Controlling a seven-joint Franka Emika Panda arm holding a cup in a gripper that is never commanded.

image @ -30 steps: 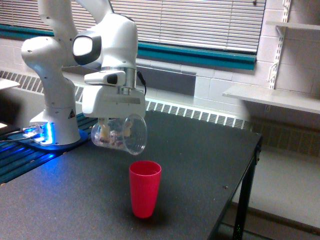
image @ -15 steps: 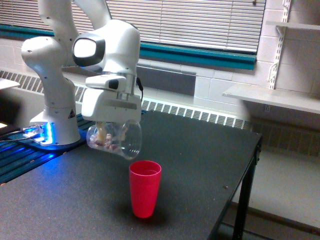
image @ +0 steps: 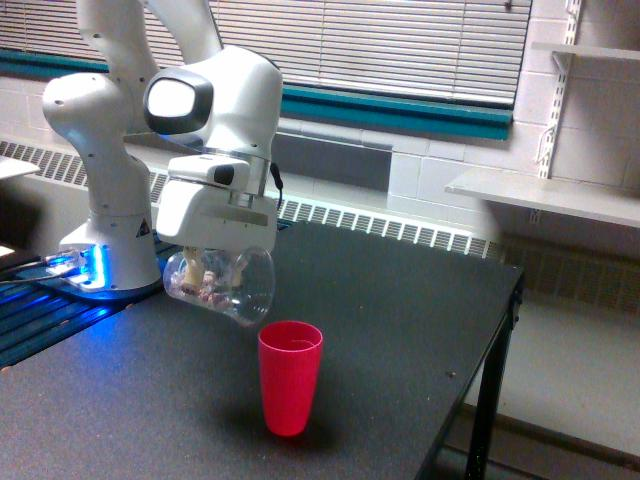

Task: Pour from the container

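Exterior view shows the white robot gripper (image: 215, 262) holding tight the clear, wide plastic cup (image: 222, 285), now tipped further than a moment ago, its mouth low above the red plastic cup (image: 290, 377) just below, so pouring looks close.

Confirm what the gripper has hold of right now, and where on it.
The gripper holds the clear container, tipped on its side with its mouth toward the red cup. The grasp seems to be near its base end; the finger contact itself is hard to see.
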